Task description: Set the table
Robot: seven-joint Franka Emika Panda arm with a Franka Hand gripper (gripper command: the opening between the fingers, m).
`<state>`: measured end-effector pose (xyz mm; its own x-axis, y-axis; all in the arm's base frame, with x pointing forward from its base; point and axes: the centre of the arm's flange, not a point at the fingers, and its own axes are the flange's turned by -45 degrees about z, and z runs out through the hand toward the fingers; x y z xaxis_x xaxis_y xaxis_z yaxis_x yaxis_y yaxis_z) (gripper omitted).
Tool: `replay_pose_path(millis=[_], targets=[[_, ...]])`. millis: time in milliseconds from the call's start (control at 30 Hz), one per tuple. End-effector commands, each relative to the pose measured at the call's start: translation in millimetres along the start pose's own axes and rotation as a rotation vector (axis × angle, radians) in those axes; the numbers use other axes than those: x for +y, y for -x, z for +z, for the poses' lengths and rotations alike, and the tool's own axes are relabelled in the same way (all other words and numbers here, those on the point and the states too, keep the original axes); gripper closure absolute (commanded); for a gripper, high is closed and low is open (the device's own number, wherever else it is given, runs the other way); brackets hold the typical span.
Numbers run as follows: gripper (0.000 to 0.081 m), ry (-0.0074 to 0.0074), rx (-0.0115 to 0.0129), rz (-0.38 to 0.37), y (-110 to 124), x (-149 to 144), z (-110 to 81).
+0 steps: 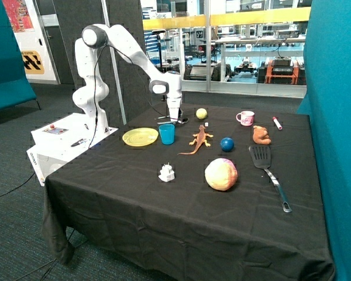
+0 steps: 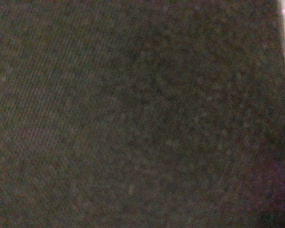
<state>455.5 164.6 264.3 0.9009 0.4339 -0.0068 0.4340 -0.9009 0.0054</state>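
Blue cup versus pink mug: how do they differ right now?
The blue cup is plain, with no visible handle, and stands beside the yellow plate, right by the pincer. The pink mug is patterned, has a handle, and stands near the table's far edge, away from the arm. Both stand upright.

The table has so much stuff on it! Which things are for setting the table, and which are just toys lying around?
For setting the table: plate, blue cup with the claw just beside it, mug, spatula.

Just lying about: lizard, blue ball, yellow ball, big ball, teddy, marker, small white thing.
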Motion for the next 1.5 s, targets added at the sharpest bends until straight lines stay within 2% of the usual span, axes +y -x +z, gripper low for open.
replay_pose_path(millis=[0,367,900,1467], targets=[[0.0808,-0.0054,0.0068,-0.007,5,-2,-0.7],[0.0808,-0.0054,0.0068,-0.018,5,-3,-1.9],[0.0808,-0.0053,0.0069,-0.037,-7,4,-46.5],[0.0808,-0.0053,0.0068,-0.027,-5,15,-79.1]])
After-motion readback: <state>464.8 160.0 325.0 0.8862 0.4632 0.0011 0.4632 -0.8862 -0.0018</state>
